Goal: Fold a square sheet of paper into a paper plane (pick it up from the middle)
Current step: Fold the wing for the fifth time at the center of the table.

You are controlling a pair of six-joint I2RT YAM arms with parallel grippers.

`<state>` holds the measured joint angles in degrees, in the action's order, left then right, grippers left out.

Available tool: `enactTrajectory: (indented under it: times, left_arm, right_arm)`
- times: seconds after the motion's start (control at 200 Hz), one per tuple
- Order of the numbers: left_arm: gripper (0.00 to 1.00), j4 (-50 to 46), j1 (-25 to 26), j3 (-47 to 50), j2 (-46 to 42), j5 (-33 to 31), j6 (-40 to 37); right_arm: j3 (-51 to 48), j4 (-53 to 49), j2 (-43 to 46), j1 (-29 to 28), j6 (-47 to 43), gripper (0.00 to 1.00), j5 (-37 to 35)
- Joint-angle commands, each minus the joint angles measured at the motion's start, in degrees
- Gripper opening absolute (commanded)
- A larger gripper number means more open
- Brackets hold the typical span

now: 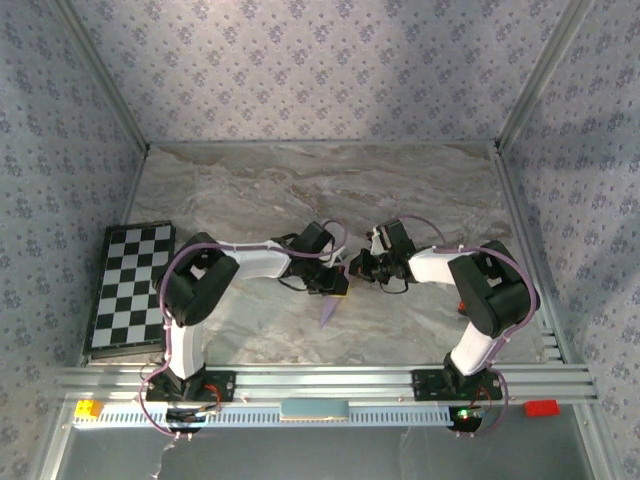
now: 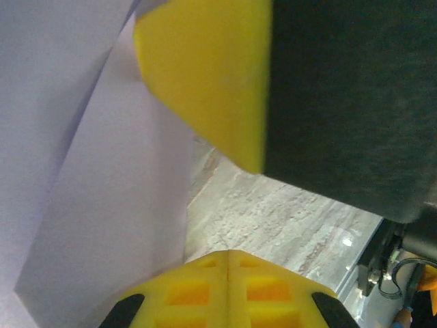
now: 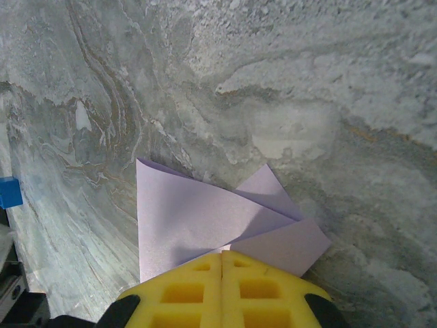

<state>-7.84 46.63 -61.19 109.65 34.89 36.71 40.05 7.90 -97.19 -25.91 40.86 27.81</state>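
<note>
The lilac square sheet of paper (image 3: 191, 219) is folded into pointed flaps that fan out from my right gripper's tips. My right gripper (image 3: 222, 254) is shut, and the paper's crease runs into its closed yellow fingertips. From above, the paper (image 1: 328, 310) shows as a thin sliver pointing toward the near edge, just below where both grippers meet at mid-table. My left gripper (image 2: 227, 256) is shut with nothing between its jaws; the paper (image 2: 102, 205) stands close on its left. The right gripper's yellow finger (image 2: 205, 75) hangs just above it. In the top view the left gripper (image 1: 343, 287) and right gripper (image 1: 355, 268) nearly touch.
A black-and-white chequered board (image 1: 130, 285) lies at the table's left edge. A small blue cube (image 3: 8, 191) sits at the left border of the right wrist view. The marble tabletop (image 1: 330, 190) stretches behind the arms, and an aluminium rail (image 1: 320, 385) runs along the near edge.
</note>
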Motion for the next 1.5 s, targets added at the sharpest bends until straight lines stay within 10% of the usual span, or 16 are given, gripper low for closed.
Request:
enactTrajectory:
  times: [0.0, 1.494]
  left_arm:
    - [0.05, -2.20, 0.38, -0.33, 0.66, -1.40, -0.52]
    - [0.05, -5.27, -2.96, 22.31, -29.59, -7.62, -1.27]
  right_arm:
    - [-1.24, -4.65, -3.11, -0.19, -1.33, 0.03, -4.38]
    - [2.42, -4.81, -2.17, -0.26, -3.93, 0.06, -0.76]
